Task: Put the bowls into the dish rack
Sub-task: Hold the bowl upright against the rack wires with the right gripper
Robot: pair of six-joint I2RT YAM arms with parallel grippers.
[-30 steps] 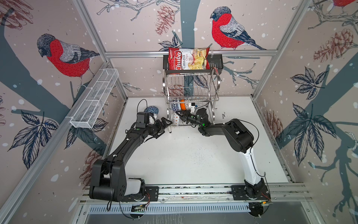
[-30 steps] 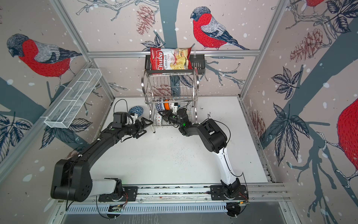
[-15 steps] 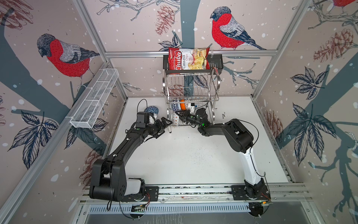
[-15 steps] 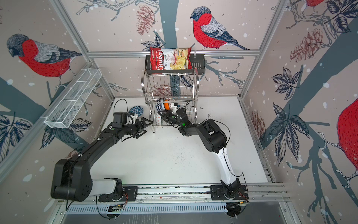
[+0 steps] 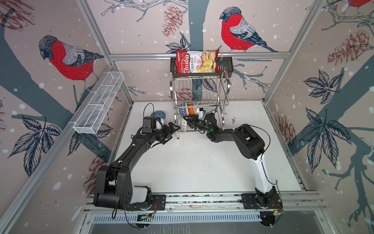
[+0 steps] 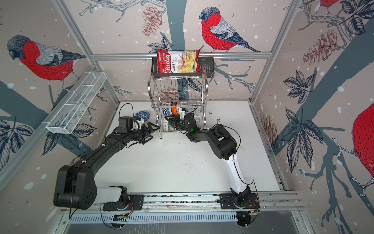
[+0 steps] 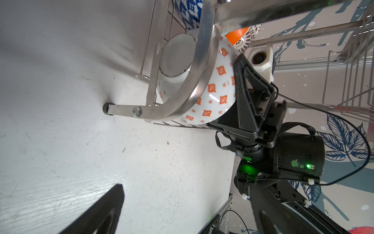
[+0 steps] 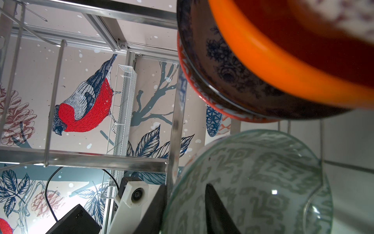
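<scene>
Both top views show my right gripper [image 5: 188, 121] reaching into the left end of the lower tier of the dish rack [image 5: 202, 104], where the white bowl with orange diamonds [image 5: 183, 126] stands on edge. In the right wrist view one finger [image 8: 216, 208] is inside the bowl's grey-green patterned hollow and the other is outside its rim. The left wrist view shows that outer finger [image 7: 249, 91] lying against the bowl's wall. Whether they pinch the rim or only straddle it I cannot tell. Further back in the same tier sit the plain orange bowl [image 5: 190, 110] and a blue-and-white bowl [image 5: 182, 111]. My left gripper [image 5: 174, 133] hangs just beside the rack's left front foot, jaws spread wide and holding nothing. A blue patterned bowl [image 5: 158, 115] lies on the white table [image 5: 192, 162] behind that wrist.
</scene>
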